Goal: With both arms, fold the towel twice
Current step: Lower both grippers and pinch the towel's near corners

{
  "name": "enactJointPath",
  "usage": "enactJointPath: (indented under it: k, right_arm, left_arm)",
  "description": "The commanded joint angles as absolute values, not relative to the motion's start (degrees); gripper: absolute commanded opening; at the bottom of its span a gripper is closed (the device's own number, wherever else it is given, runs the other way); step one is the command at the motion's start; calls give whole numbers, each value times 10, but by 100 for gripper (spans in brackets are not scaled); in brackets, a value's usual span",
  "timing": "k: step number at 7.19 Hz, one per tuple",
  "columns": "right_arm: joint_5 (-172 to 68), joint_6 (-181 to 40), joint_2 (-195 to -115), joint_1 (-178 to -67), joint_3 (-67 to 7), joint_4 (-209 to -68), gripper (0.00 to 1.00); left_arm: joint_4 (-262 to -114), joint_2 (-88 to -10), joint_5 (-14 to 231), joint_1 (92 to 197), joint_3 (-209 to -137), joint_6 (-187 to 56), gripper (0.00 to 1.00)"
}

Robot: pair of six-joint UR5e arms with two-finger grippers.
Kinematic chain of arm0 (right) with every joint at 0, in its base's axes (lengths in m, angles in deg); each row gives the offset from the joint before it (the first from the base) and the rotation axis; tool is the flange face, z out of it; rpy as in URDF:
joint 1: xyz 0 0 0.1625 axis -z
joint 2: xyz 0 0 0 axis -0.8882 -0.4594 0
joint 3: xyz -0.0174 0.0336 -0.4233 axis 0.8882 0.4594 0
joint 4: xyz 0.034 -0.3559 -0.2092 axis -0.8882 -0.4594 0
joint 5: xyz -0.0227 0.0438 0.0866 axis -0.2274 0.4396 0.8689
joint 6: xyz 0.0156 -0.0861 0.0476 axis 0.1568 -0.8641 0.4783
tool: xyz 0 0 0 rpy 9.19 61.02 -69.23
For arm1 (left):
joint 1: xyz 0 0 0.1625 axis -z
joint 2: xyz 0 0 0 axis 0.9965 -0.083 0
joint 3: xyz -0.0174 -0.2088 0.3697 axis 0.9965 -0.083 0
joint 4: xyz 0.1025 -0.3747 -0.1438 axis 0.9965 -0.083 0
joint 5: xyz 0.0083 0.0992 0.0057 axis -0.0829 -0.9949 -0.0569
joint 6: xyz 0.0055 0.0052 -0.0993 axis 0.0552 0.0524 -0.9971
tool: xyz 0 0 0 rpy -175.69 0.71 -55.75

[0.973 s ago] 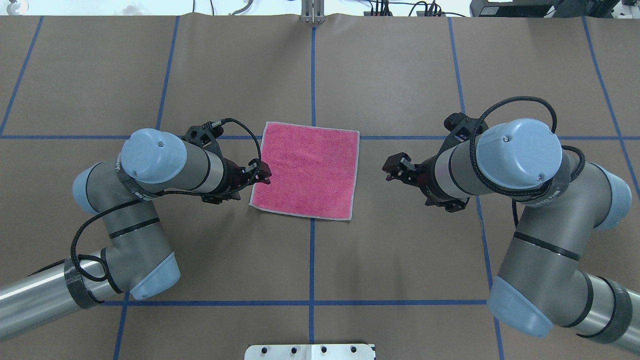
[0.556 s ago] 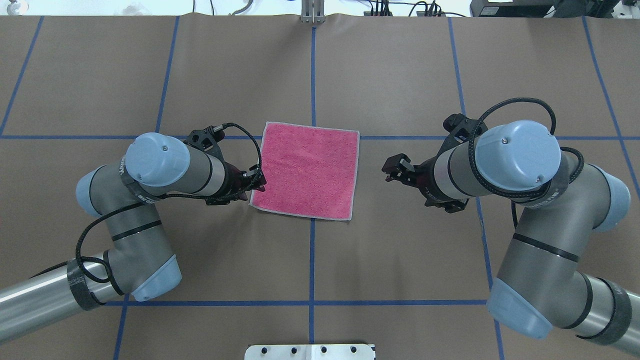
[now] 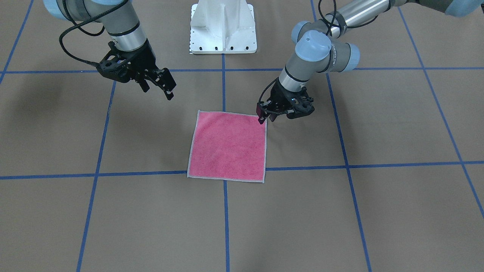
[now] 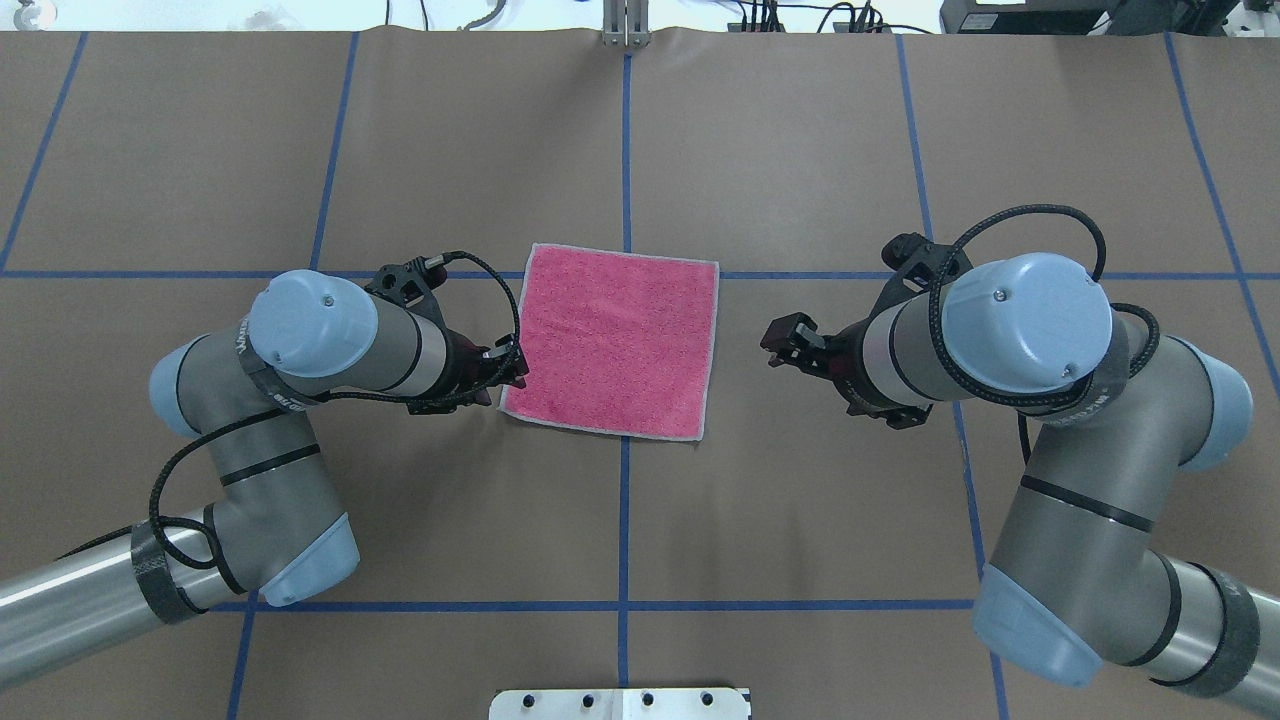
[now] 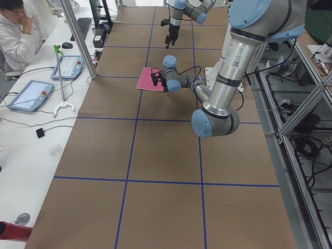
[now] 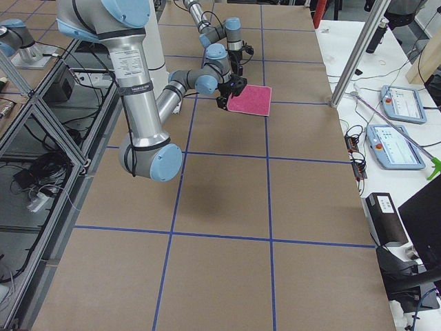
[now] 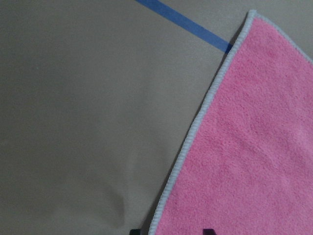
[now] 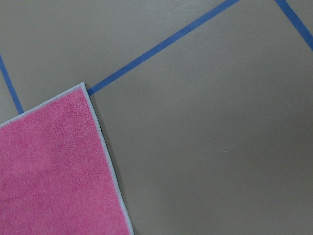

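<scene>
The towel (image 4: 615,340) lies flat and unfolded on the table, pink face up, with light grey edging; it also shows in the front view (image 3: 228,147). My left gripper (image 4: 512,372) is low at the towel's left edge near its near-left corner (image 3: 266,117). In the left wrist view its two dark fingertips (image 7: 208,231) stand apart, straddling the towel's edge (image 7: 195,127), so it is open. My right gripper (image 4: 778,343) is open and empty, held above the table a short way right of the towel (image 3: 159,88). The right wrist view shows the towel's far-right corner (image 8: 49,166).
The brown paper-covered table (image 4: 800,150) has a grid of blue tape lines (image 4: 625,520). The white pedestal base (image 3: 223,26) stands at the robot's side of the table. An operator (image 5: 15,31) sits beyond the far edge beside tablets (image 5: 28,94).
My left gripper has moved down a little at the towel's left edge, near the near-left corner. My right gripper has shifted only slightly. The towel has not moved.
</scene>
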State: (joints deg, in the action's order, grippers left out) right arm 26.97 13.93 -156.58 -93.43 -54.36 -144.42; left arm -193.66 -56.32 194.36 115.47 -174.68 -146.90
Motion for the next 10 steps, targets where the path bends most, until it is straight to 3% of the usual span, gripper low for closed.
enactJointPath:
  k: [1,2,3,6,7,8,10]
  right_arm:
    - [269,140,-1566,-933,-544,-1444,100]
    - [269,139,-1566,-933,-543,-1444,100]
    - [269,139,-1566,-933,-543,-1444,100]
    - [269,139,-1566,-933,-543,-1444,100]
    - [269,139,-1566,-933,-544,-1444,100]
    - [269,139,-1567,-933,-544,-1444,100]
    - [245,140,-1569,-917,-543,-1445,100]
  left_arm:
    - [-1937,-563,1943,1144,-1746,-1470,53]
    - [-1937,-562,1943,1142,-1746,-1469,52]
    - [-1937,-562,1943,1141,-1746,-1470,44]
    - [-1935,-561,1943,1140,-1749,-1469,11]
    - [-1935,-560,1943,1141,-1750,-1469,5]
    - [-1935,-560,1943,1141,-1752,-1469,0]
    - [-1935,-560,1943,1141,-1753,-1469,0]
